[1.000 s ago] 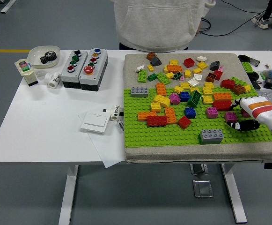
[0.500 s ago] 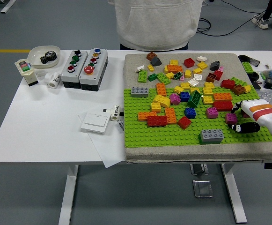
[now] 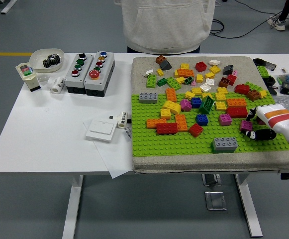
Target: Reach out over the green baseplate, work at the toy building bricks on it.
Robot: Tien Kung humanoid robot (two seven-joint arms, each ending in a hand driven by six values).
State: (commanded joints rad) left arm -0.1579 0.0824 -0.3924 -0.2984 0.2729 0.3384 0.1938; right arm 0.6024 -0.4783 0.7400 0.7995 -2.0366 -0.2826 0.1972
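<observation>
A white worktop (image 3: 49,129) carries a flat green studded baseplate (image 3: 184,144) on its right half, strewn with colourful toy building bricks (image 3: 194,99). At its right edge, the robot's white-and-black right hand (image 3: 263,124) curls its fingers (image 3: 262,134) beside a small magenta brick (image 3: 245,125); whether they grip it, I cannot tell.

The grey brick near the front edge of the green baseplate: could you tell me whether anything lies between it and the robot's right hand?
Nothing visible does. The right hand hovers at the baseplate's right side, beside a magenta brick. The grey brick sits lower left of it, with only bare green studs between.
</observation>
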